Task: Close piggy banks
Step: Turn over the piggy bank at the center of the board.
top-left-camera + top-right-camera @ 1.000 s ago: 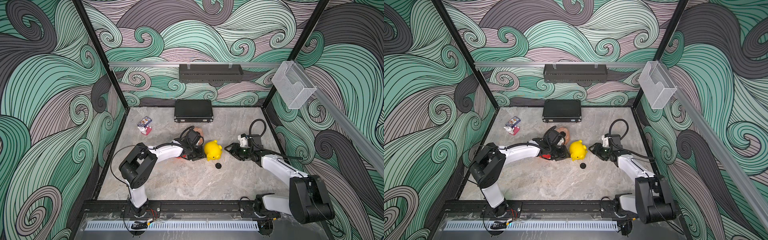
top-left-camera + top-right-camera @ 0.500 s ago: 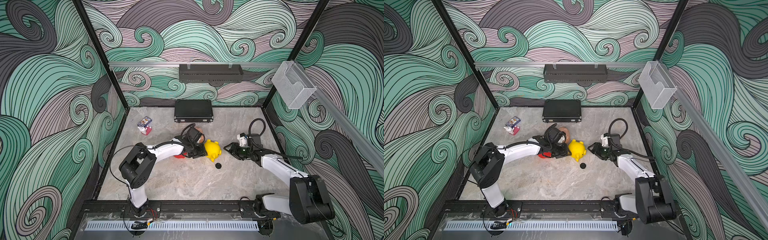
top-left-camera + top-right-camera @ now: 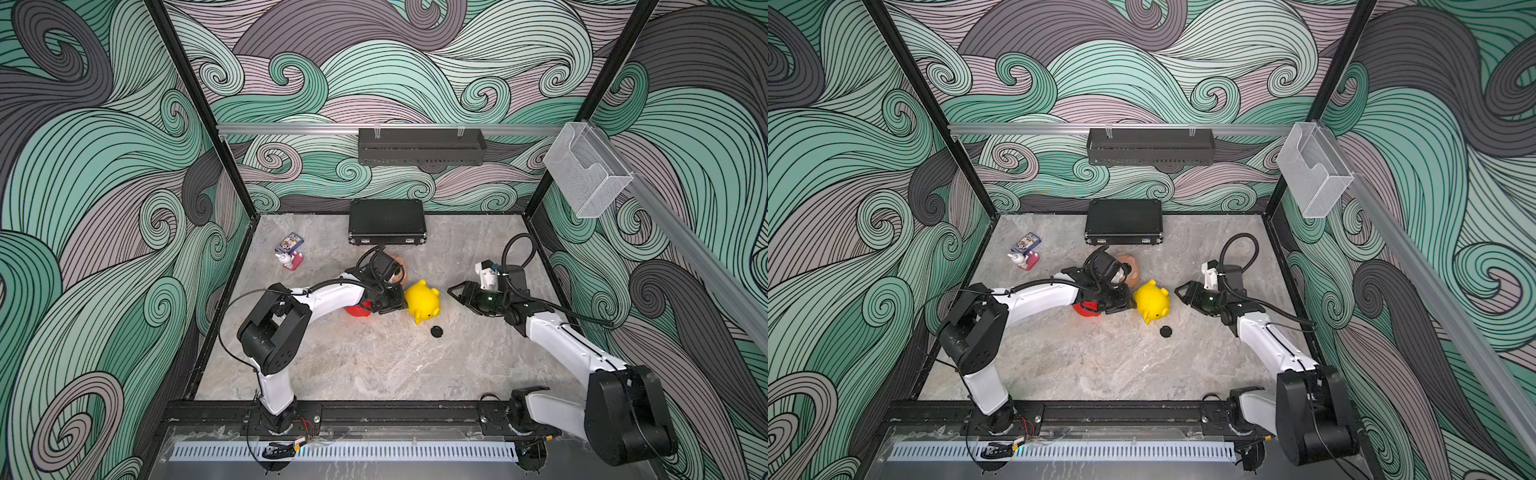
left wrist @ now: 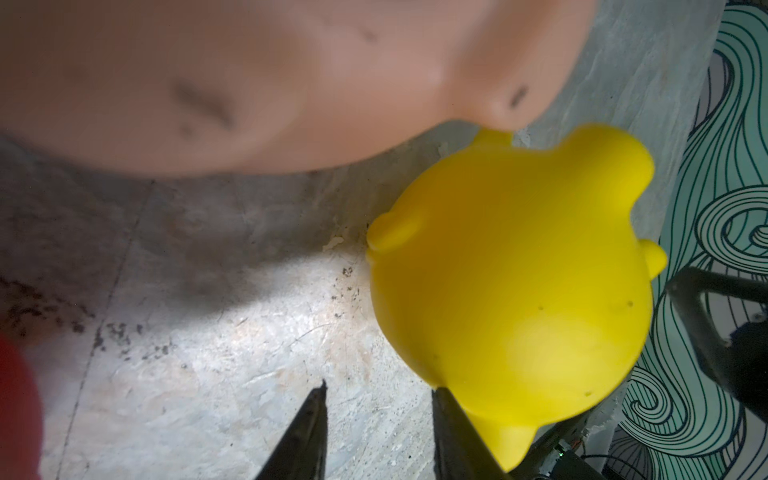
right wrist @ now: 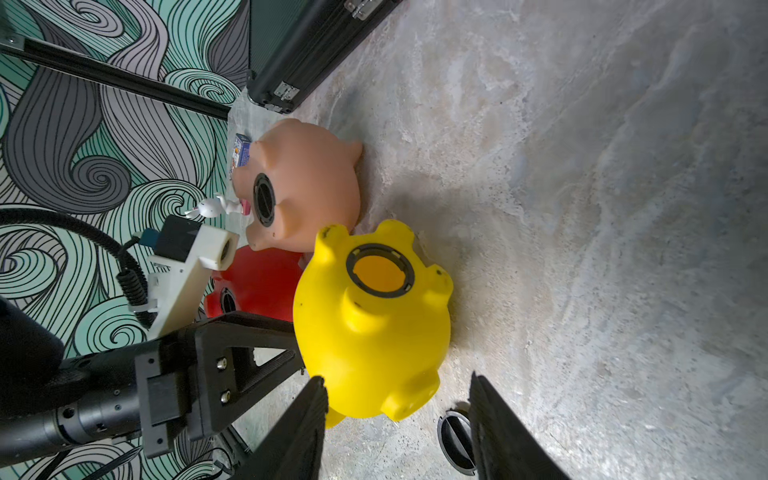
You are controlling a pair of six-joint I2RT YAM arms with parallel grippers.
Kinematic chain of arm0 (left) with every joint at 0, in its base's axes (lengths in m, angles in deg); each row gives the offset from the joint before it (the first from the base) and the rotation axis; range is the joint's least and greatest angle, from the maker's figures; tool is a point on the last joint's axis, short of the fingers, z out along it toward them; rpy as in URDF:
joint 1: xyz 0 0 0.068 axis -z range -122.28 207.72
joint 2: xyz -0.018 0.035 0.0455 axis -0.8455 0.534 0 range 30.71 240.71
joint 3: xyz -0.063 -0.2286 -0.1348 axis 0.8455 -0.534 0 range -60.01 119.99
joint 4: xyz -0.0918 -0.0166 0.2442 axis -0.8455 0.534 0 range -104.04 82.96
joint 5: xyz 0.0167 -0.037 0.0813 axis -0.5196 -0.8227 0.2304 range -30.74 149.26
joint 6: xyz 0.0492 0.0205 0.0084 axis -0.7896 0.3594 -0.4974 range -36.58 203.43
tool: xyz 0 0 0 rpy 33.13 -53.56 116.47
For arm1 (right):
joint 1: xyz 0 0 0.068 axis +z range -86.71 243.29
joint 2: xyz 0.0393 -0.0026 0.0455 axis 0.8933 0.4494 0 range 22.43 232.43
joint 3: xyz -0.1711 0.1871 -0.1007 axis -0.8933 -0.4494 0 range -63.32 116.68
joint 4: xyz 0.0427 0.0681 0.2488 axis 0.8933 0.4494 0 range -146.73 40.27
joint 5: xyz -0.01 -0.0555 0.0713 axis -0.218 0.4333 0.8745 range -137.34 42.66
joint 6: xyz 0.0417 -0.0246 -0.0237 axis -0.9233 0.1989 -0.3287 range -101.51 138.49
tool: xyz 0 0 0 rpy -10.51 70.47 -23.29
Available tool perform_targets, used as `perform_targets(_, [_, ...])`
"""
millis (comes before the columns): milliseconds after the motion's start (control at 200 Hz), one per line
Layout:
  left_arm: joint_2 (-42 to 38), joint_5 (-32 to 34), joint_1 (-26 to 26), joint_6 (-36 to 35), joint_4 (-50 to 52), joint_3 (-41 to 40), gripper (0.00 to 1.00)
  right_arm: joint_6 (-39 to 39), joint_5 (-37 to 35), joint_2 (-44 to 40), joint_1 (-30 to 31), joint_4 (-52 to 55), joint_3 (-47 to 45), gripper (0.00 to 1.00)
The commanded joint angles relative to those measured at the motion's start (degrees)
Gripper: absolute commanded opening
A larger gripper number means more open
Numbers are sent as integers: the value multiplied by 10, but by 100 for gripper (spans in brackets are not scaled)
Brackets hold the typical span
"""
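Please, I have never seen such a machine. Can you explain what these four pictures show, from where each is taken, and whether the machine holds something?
It is a robot with two arms, each ending in a claw. Two pictures look down on the whole table from above; the other two come from a camera on each wrist. On the table lie three piggy banks close together: a yellow pig, a red pig and a peach pig, also a small black plug and a black case. The left claw is beside the yellow pig; the right claw faces it from the other side. Both are open and hold nothing.
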Motion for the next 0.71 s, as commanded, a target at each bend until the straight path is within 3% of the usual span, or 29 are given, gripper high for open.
perform_targets(0, [-13,15,-5,-17,23,22,43,-8,5,11,8,-27,25,56])
perform_targets(230, [-19,22,-6,-19,38,29,43,-30,8,37,28,-74,31,56])
perform_targets(700, [7,27,-10,-33,68,71,42,-46,-93,101,81,-291,0,69])
